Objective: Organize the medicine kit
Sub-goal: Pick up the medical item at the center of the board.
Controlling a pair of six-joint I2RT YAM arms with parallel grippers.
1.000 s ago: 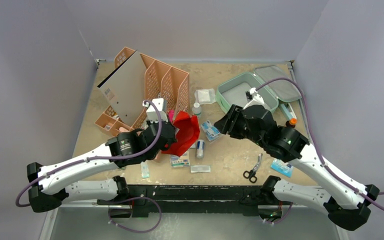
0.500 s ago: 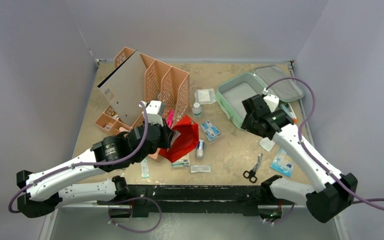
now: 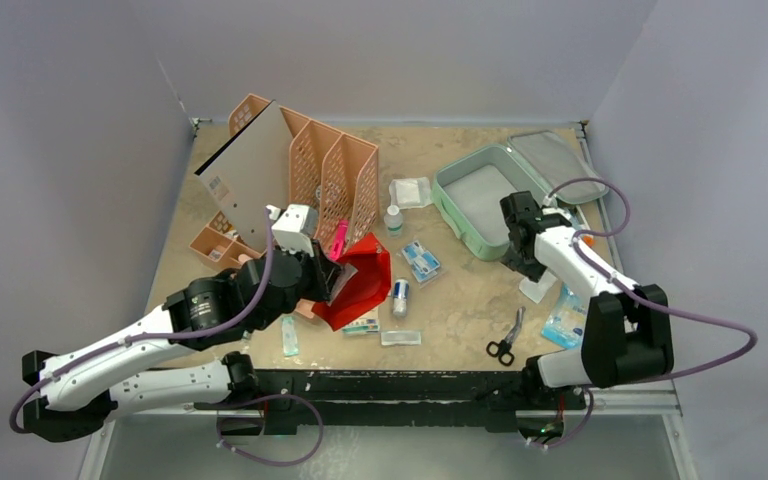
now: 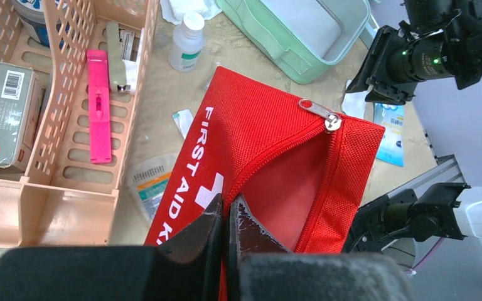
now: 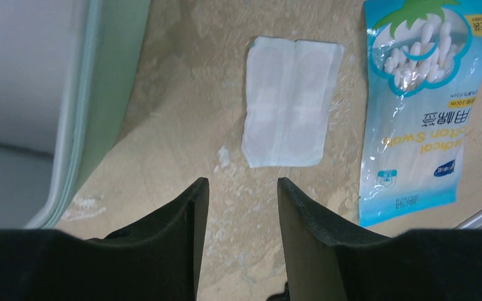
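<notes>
The medicine kit [image 3: 447,205] is a mint-green case lying open at the back right, its grey-lined lid [image 3: 550,165] folded back and its tray showing nothing inside. Its green wall [image 5: 116,81] fills the left of the right wrist view. My right gripper [image 3: 514,262] hovers just beside the case's near right side, open [image 5: 243,182] over bare table, short of a white dressing patch [image 5: 292,103]. My left gripper [image 4: 228,199] is shut on the zipper edge of a red first aid pouch [image 4: 270,150], held up unzipped at centre left [image 3: 360,280].
An orange mesh rack [image 3: 330,180] stands at the back left, with a pink item [image 4: 98,106] in a slot. A cotton swab packet [image 5: 420,106], scissors [image 3: 505,340], a small bottle [image 3: 393,220], blue packets [image 3: 420,260], a vial [image 3: 400,297] and gauze [image 3: 410,190] lie scattered.
My right arm moved right and down to the case's near right side. The left arm drew the red pouch slightly left and nearer.
</notes>
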